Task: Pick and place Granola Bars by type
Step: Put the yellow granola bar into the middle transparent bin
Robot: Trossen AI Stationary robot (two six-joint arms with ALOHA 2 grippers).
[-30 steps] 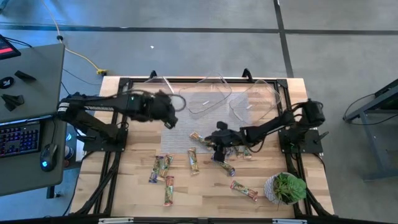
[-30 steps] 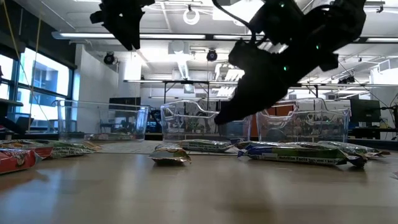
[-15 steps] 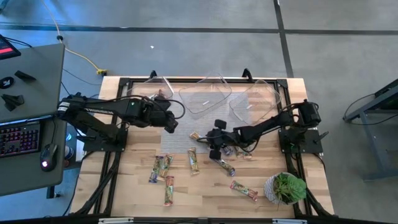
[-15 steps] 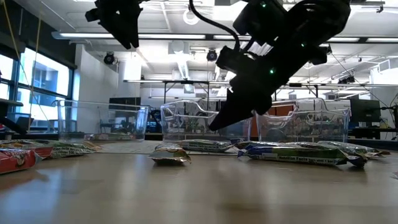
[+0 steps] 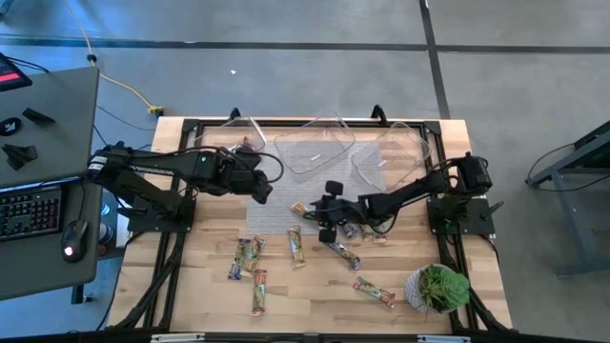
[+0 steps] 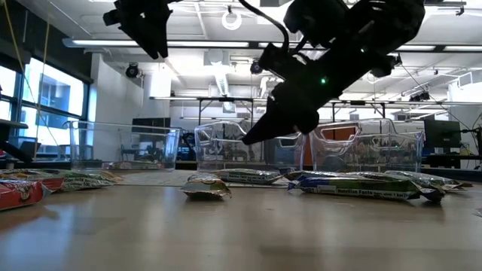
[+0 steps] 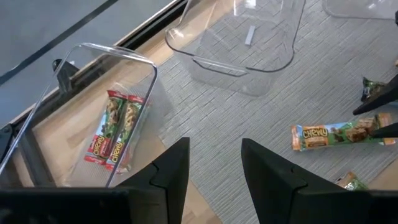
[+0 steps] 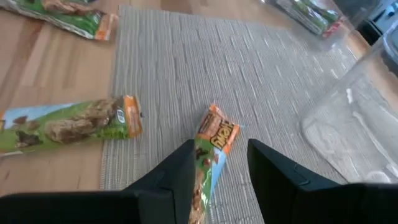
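A wooden table (image 5: 315, 295) carries a grey mat (image 8: 186, 81), a plant (image 5: 437, 286) at one corner and three clear tubs (image 5: 315, 143) along the far edge. The left tub (image 7: 93, 124) holds two red-edged bars (image 7: 115, 127). About eight more bars lie loose on the table, though the right arm hides some. The right gripper (image 8: 214, 165) hovers open above a green bar (image 8: 208, 155) on the mat, beside another bar (image 8: 68, 127). The left gripper (image 7: 214, 165) hovers released by the tubs; a bar reading "CHEWY" (image 7: 336, 134) lies ahead.
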